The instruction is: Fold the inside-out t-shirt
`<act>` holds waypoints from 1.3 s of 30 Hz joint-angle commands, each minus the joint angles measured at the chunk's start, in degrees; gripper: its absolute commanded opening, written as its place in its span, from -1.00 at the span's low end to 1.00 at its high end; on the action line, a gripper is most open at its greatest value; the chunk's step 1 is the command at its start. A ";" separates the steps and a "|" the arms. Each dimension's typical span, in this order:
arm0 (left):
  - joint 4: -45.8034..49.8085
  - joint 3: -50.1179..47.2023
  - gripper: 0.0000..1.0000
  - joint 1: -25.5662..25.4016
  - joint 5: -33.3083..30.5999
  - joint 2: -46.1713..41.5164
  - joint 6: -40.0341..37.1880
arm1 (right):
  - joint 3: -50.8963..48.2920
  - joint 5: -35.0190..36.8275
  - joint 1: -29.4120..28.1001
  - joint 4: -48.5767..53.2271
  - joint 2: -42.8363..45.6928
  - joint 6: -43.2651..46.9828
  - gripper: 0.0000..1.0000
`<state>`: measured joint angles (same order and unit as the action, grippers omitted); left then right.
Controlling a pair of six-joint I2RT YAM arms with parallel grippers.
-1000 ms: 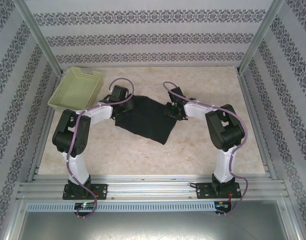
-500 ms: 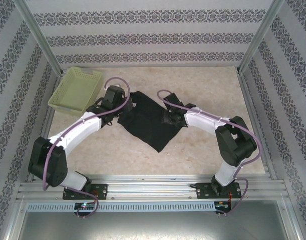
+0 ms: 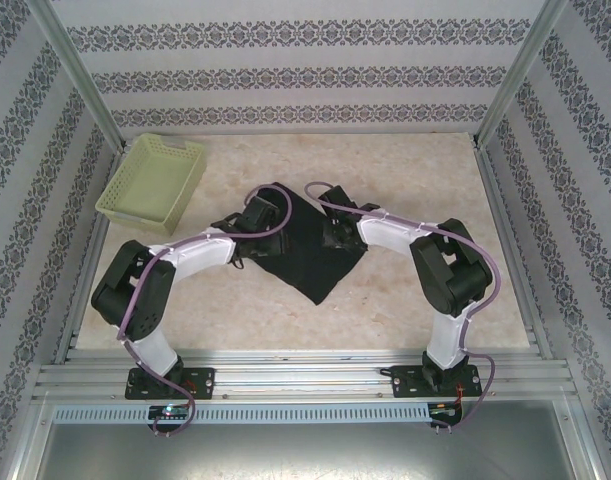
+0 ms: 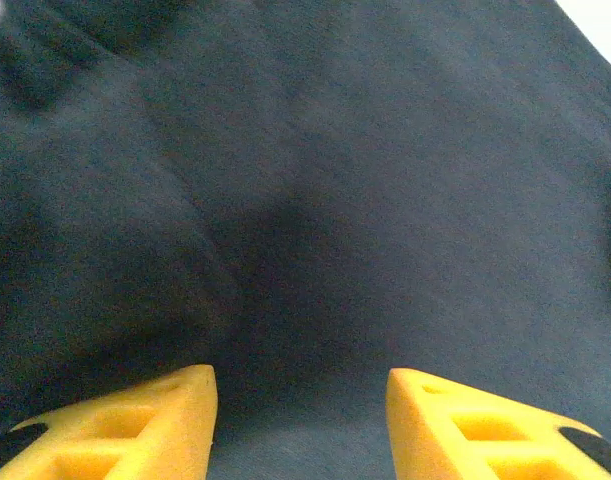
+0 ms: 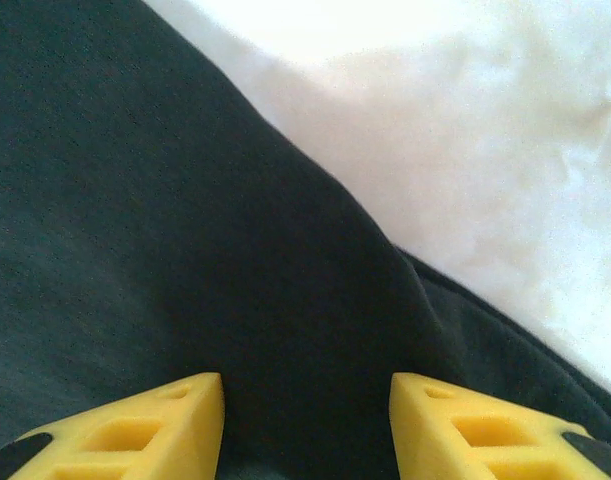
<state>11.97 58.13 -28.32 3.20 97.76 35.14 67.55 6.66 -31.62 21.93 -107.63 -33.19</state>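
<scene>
The inside-out t-shirt (image 3: 307,262) lies as a compact black bundle in the middle of the table, one corner pointing toward the arms. My left gripper (image 3: 257,225) hangs over the shirt's left part. In the left wrist view its yellow fingers (image 4: 135,420) stand apart over flat dark fabric (image 4: 315,200), so the left gripper (image 4: 301,385) is open with nothing pinched. My right gripper (image 3: 337,238) is over the shirt's right part. There the right gripper (image 5: 307,390) is open too, above a fold of cloth (image 5: 185,230) near its edge.
A pale yellow-green lattice basket (image 3: 150,180) sits at the back left of the marble-patterned table (image 3: 415,170). Patterned walls and metal posts close in the sides and back. Bare tabletop (image 5: 465,130) lies just beyond the shirt's right edge.
The left gripper has moved inward over the shirt, the left arm swinging right from the shirt's left edge. The shirt lies much as it did before.
</scene>
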 commanded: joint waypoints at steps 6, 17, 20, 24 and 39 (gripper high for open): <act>2.06 4.03 -0.05 14.72 -5.11 -0.53 0.46 | -12.31 0.58 -1.20 0.50 7.51 -5.59 -0.04; 5.07 -0.31 -0.07 7.95 -2.98 -12.05 0.44 | -16.66 1.40 -5.48 4.32 23.03 -6.60 0.01; 2.92 -3.31 -0.06 6.44 0.34 -12.54 3.05 | -12.59 0.57 -3.01 4.50 23.21 -1.50 0.13; 0.65 -3.93 -0.03 6.35 2.61 -9.61 4.31 | -5.99 -5.89 2.56 2.04 18.24 4.39 0.30; -8.05 0.93 0.16 6.45 9.91 5.24 7.99 | 23.14 -15.65 8.06 5.86 -12.54 12.71 0.65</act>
<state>7.16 56.75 -22.02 11.44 101.30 41.52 87.90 -6.66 -23.46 25.10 -117.93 -22.35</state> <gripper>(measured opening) 0.577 0.822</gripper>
